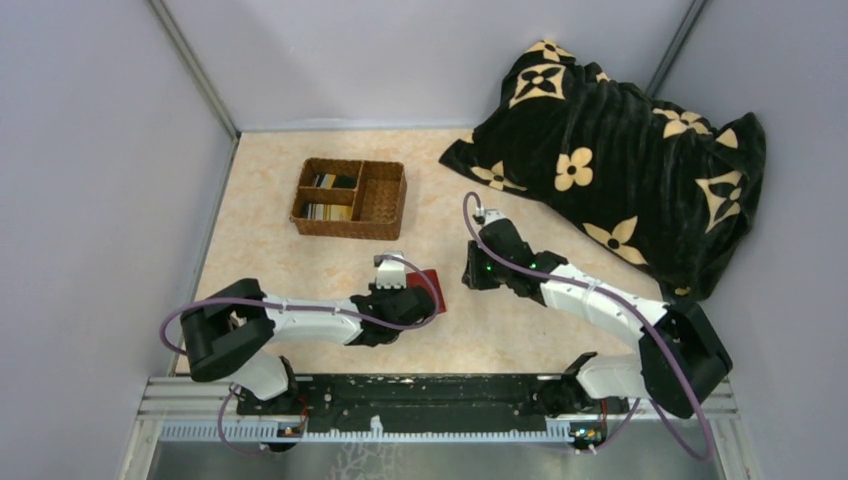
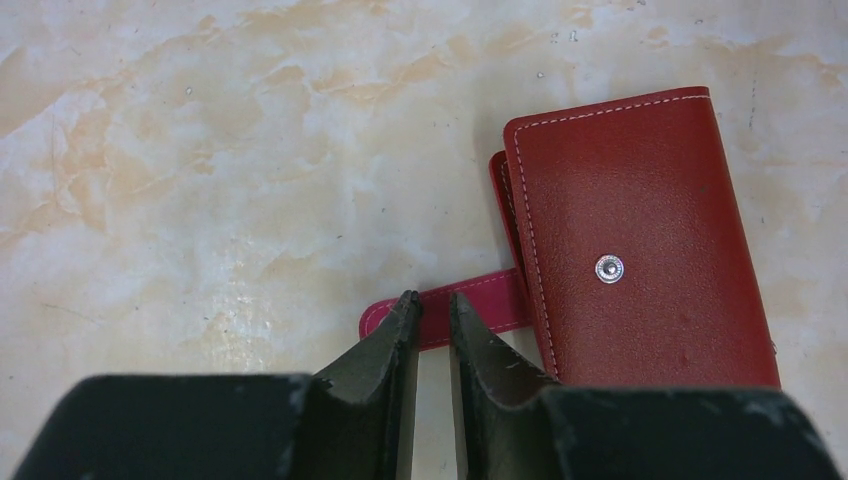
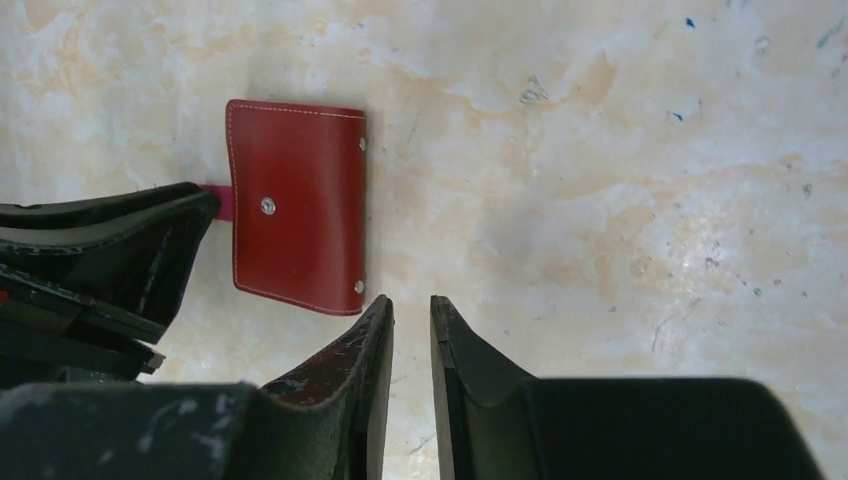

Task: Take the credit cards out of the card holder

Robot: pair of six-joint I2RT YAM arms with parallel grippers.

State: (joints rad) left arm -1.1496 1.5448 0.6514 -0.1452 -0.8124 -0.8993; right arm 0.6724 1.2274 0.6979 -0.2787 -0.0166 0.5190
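The red card holder [image 2: 640, 220] lies closed and flat on the marbled table, its snap tab [image 2: 495, 300] sticking out sideways. My left gripper [image 2: 430, 300] is open by a narrow gap, with its tips right over the end of that tab. The tab shows between the tips, and bare table shows through the gap. My right gripper [image 3: 411, 303] is also narrowly open and holds nothing. It hangs just off the card holder's [image 3: 300, 200] near corner. Credit cards [image 1: 330, 182] lie in the left compartments of the wicker basket. In the top view both grippers [image 1: 412, 295] [image 1: 470, 272] flank the card holder [image 1: 432, 288].
A brown wicker divided basket [image 1: 385, 200] stands at the back left of the table. A black blanket with cream flower prints [image 1: 620, 150] is heaped at the back right. Grey walls close in both sides.
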